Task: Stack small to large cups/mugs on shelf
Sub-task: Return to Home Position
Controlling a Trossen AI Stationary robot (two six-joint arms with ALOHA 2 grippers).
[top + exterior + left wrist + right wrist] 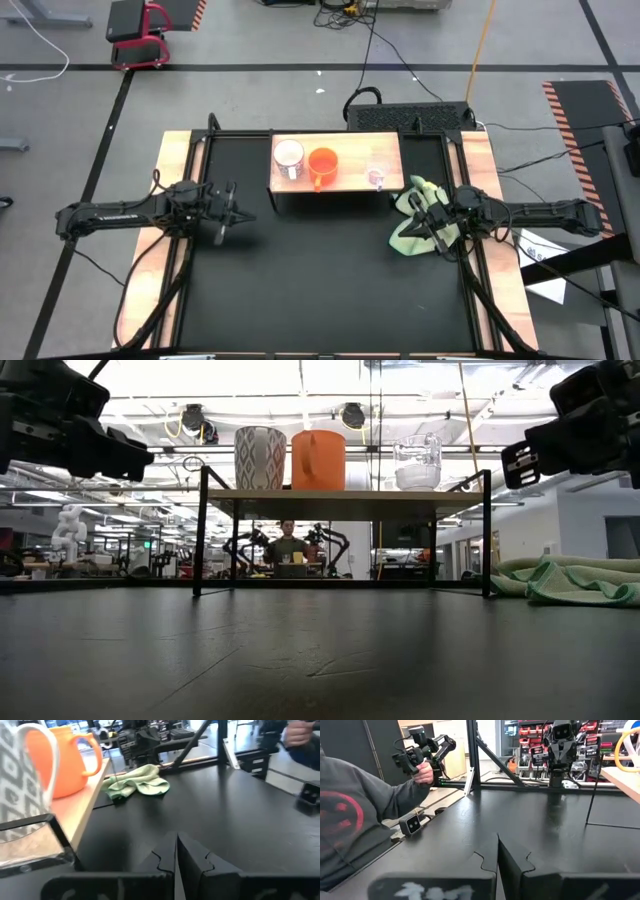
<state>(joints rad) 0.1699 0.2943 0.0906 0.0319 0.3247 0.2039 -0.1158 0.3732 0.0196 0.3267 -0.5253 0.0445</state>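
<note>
A white patterned mug (288, 156), an orange mug (322, 165) and a clear glass cup (376, 176) stand side by side on their bases on the light-wood shelf (345, 185) at the table's far middle. In the low view they are the white mug (259, 457), the orange mug (318, 459) and the glass cup (417, 463) on the shelf board (345, 504). My left gripper (245, 216) is shut and empty, left of the shelf. My right gripper (437, 243) is shut and empty, right of the shelf, over a green cloth (412, 232).
The yellow-green cloth (565, 580) lies crumpled on the black table at the right; it also shows in the left wrist view (137, 781). A person in a grey sleeve (355, 815) holds a hand-held device beyond the table's near side. Bare black table lies in front of the shelf.
</note>
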